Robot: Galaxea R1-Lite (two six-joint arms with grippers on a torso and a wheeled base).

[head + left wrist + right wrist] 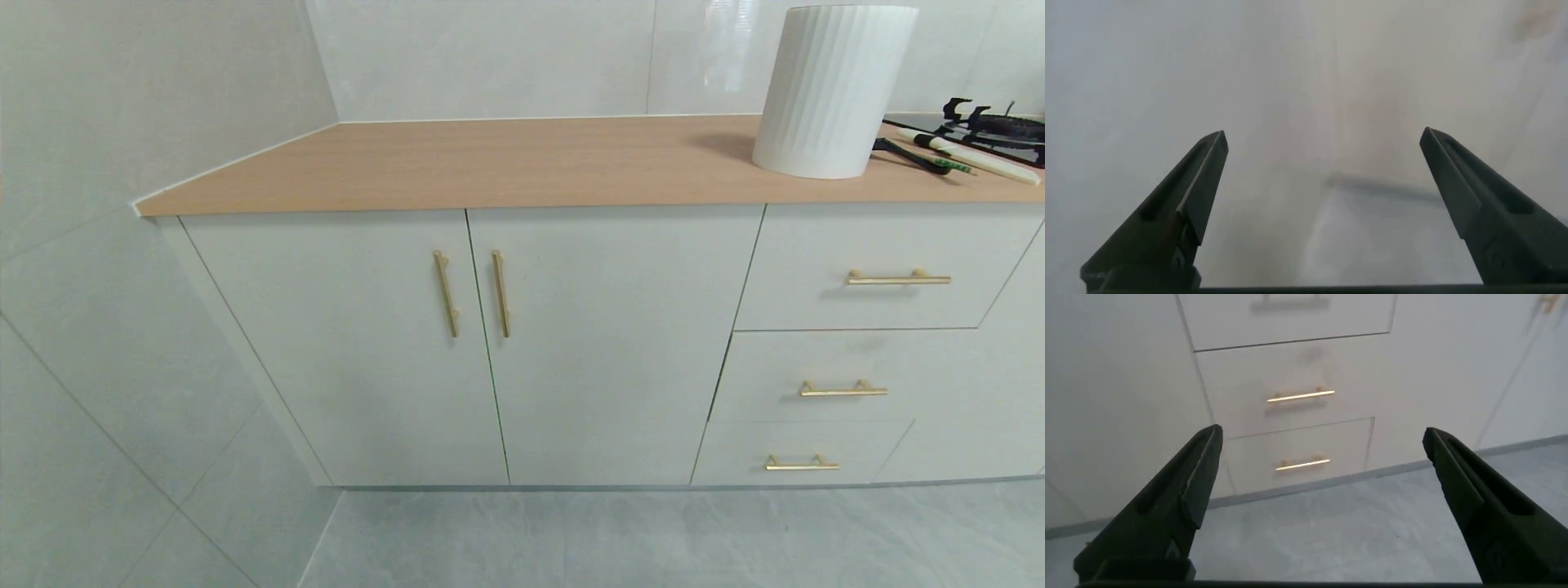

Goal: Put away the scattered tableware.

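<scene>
We see the tableware lying on the wooden counter [490, 163], far over on the right: a tool with a white handle [984, 158], a tool with a black handle [908, 155] and a thin green thing [953, 166] between them. They lie just beside a tall white pot [833, 90] with ribs, which hides one end of the black handle. They are too small for us to tell what kind of tools they are. Behind them a black stove ring [1000, 126] is cut off at the edge. The left gripper [1324, 135] is spread wide and holds nothing; what lies past it is a pale blur. The right gripper [1323, 431] is spread wide and empty too, low down, facing the middle drawer [1301, 396], the bottom drawer [1302, 464] and the grey floor [1372, 523].
</scene>
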